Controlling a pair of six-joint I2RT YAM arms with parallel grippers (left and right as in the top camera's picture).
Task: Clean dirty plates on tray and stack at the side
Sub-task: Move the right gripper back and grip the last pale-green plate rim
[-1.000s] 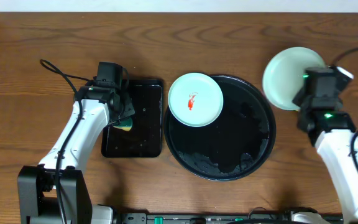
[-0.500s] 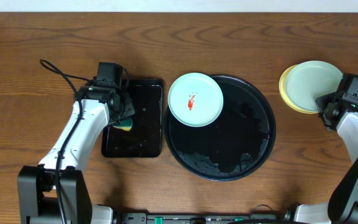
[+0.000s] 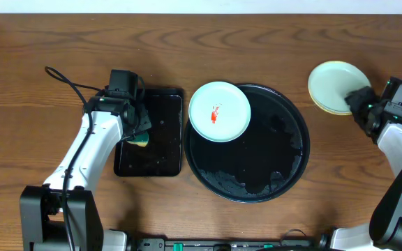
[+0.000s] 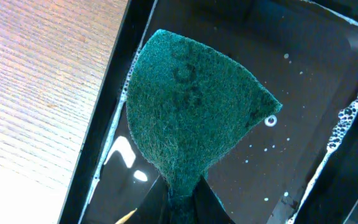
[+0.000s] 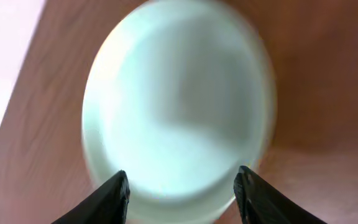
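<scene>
stacked plates, rim below parted right gripper

No readable text, no labels, no brand marks, no numbers, no signs on anything in view

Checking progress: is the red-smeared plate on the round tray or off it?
On it: the plate lies at the tray's upper-left edge, overhanging slightly.

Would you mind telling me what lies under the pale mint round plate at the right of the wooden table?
A pale yellow round plate lies under the pale mint round plate; only a crescent of its rim shows. Its face is covered, so any smear cannot be seen.
</scene>
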